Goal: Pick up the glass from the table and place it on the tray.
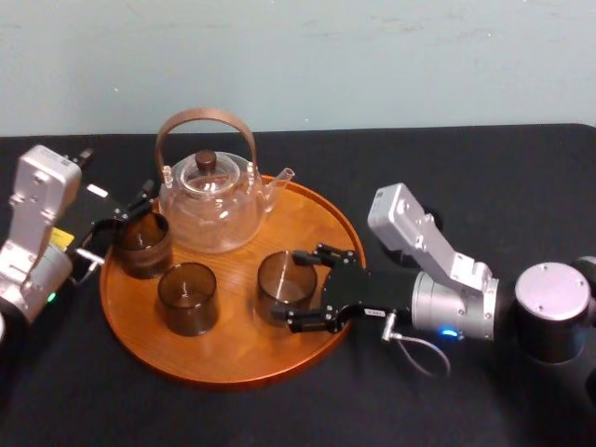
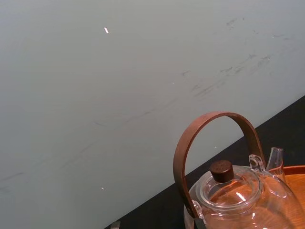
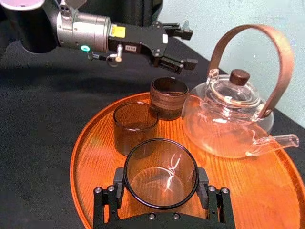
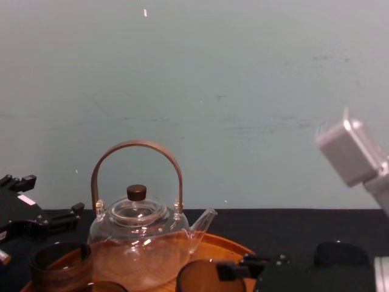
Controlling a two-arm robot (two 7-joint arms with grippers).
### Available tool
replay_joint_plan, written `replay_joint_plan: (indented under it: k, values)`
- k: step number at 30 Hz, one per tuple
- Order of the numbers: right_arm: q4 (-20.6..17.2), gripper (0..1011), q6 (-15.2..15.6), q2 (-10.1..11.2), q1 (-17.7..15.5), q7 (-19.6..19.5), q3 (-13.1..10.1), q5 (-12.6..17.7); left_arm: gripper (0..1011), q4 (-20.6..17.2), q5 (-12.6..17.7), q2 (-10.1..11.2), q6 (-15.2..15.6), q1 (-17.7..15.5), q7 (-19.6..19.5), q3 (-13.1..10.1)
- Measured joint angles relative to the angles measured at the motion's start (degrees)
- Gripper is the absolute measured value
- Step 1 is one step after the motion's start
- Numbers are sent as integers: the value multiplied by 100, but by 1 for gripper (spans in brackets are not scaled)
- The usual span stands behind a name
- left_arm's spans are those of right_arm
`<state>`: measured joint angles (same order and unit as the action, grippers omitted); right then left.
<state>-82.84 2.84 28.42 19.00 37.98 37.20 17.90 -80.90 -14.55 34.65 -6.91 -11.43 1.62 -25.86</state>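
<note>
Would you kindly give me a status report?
Right gripper shut on smoky-brown glass tumbler, on round orange-brown wooden tray. Left gripper open at tray's left rim. Nothing blocking.

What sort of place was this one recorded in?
Probably a robot test bench staged for tea: a black-covered table against a plain wall, a wooden tray holding a glass teapot and dark tumblers. The right gripper clasps the glass on the tray; the left gripper hangs open by another.
</note>
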Motion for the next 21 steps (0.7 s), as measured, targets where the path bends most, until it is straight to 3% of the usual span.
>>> replay_joint_plan:
  k: [21]
  values:
    - [303, 904, -37, -139, -23, -51, 65, -145, 1001, 0, 0, 0, 0, 1, 0, 0]
